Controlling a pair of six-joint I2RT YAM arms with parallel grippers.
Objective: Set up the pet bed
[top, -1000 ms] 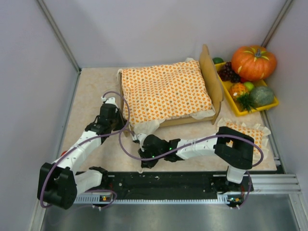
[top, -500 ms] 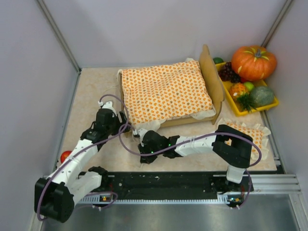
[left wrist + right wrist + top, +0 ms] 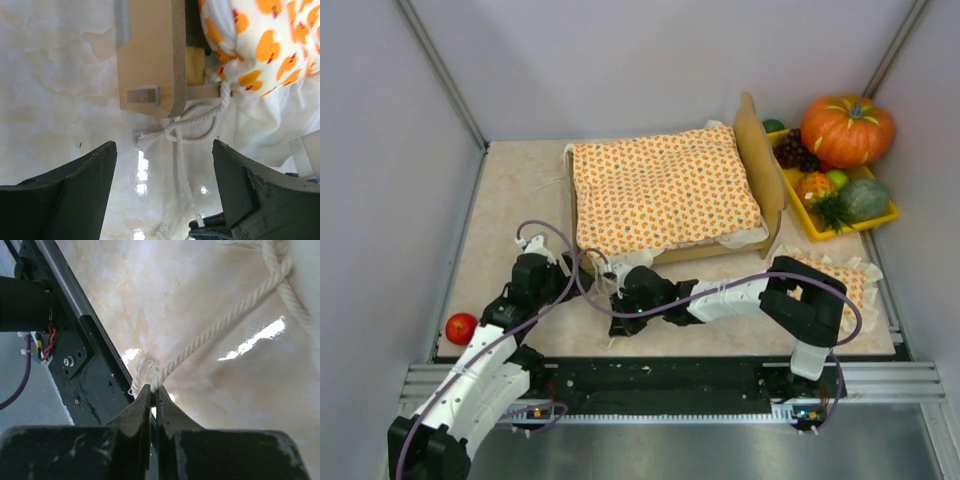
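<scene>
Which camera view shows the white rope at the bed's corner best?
Left wrist view: the rope is looped and knotted at the bed frame corner. The right wrist view shows its frayed end pinched between the right fingers. From the top it is too small to follow.

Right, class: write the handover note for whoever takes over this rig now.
Left pincer: open, facing the foot corner of the bed.
Right pincer: shut on the cord near its frayed end.
Bed central on the table, bedspread laid on it; cord looped round that corner's rail. Pillow lies beside the right arm.
Done: bedspread on.
Left: probably finish the cord tie, then pillow onto the bed.
</scene>
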